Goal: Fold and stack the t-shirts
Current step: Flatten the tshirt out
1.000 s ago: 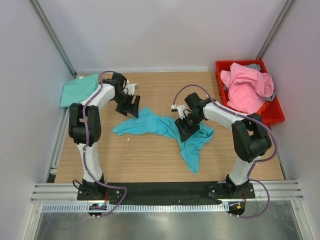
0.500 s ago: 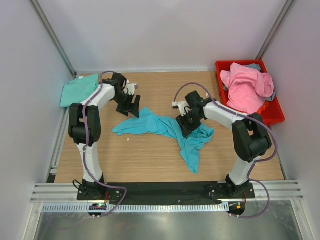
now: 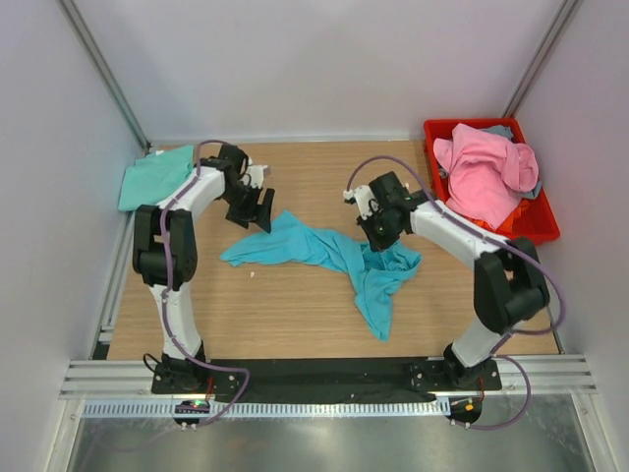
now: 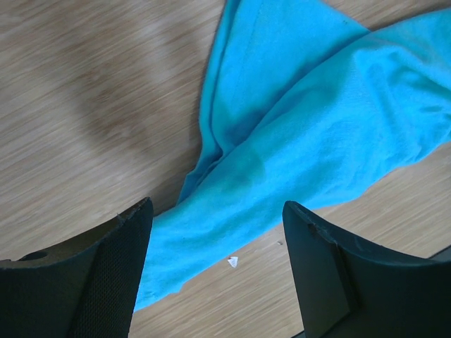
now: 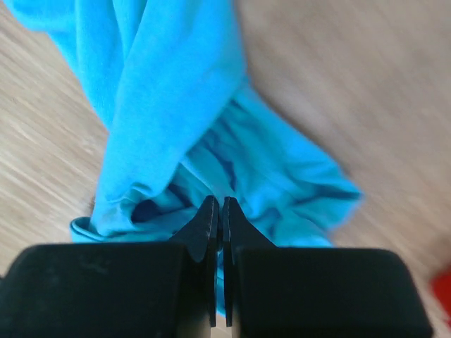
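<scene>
Right pincer (image 5: 220,211) tight on turquoise shirt (image 3: 314,246); pink shirt (image 3: 486,177) inside red bin (image 3: 542,229).

High rear and close wrist cameras share turquoise shirt (image 3: 295,246).

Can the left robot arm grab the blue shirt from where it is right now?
Probably yes. The left gripper hangs open just above one end of the turquoise shirt, and nothing lies between them.
</scene>
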